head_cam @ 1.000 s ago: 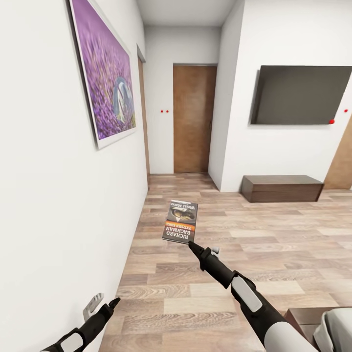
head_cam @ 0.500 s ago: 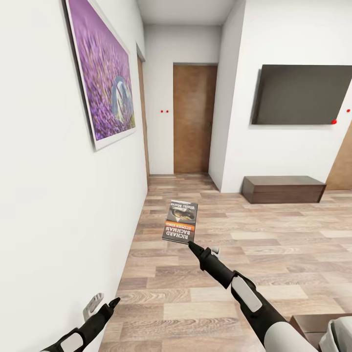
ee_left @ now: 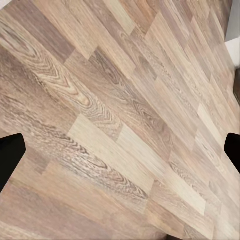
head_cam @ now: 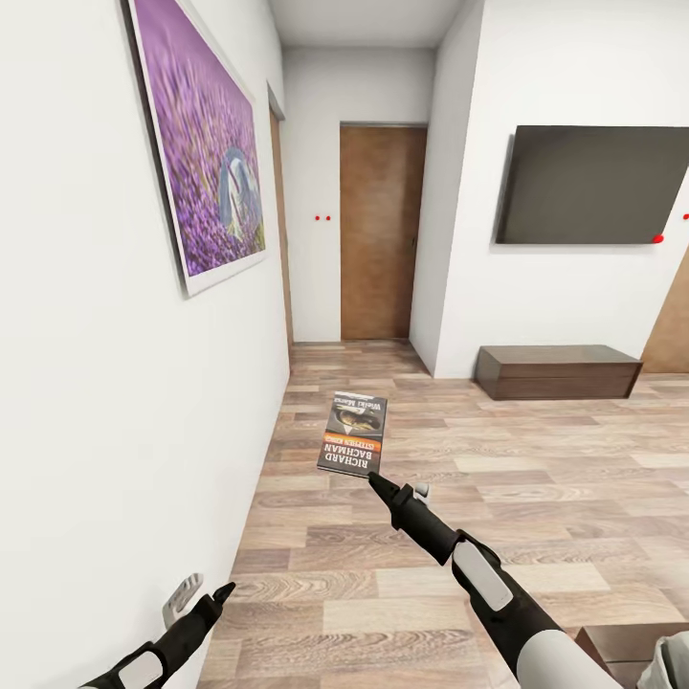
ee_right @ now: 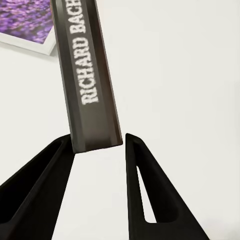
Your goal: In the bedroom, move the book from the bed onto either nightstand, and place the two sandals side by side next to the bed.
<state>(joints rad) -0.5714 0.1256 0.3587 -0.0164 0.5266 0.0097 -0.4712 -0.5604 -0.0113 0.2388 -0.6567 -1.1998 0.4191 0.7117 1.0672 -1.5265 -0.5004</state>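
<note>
**A:** Head view first. Your right tool (head_cam: pixel 375 478) is holding the book (head_cam: pixel 353 434) by its bottom edge only, out in the air over the wood floor (head_cam: pixel 536 498), roughly at 12 o'clock from the arm. It's a thin pinch on a floppy paperback, so I'd guess a jerky turn of the base could swing it loose. The wall (head_cam: pixel 96 431) at your 9 o'clock is really close too, and the left tool (head_cam: pixel 206 598) is right beside it down low. Swing left and you could scrape either one.

**B:** Any nightstand in sight?

**A:** Nope. At about 2 o'clock there's the long low bench (head_cam: pixel 560 370) under the TV (head_cam: pixel 593 187), and that's not your target, so don't drop the book there. A dark wood corner (head_cam: pixel 636 646) shows at 5 o'clock, but you can't tell what it is.

**B:** Left wrist?

**A:** Floor planks (ee_left: pixel 120 120) between the two fingertips (ee_left: pixel 10 155), which sit far apart. Tool is wide and carrying nothing.

**B:** Right wrist?

**A:** The book's spine (ee_right: pixel 90 75) sits between the fingers (ee_right: pixel 45 180), against one pad, and there looks to be a sliver of gap on the other side. If that's real, the grip is marginal and the book could twist or slide out when you lower it.
</note>
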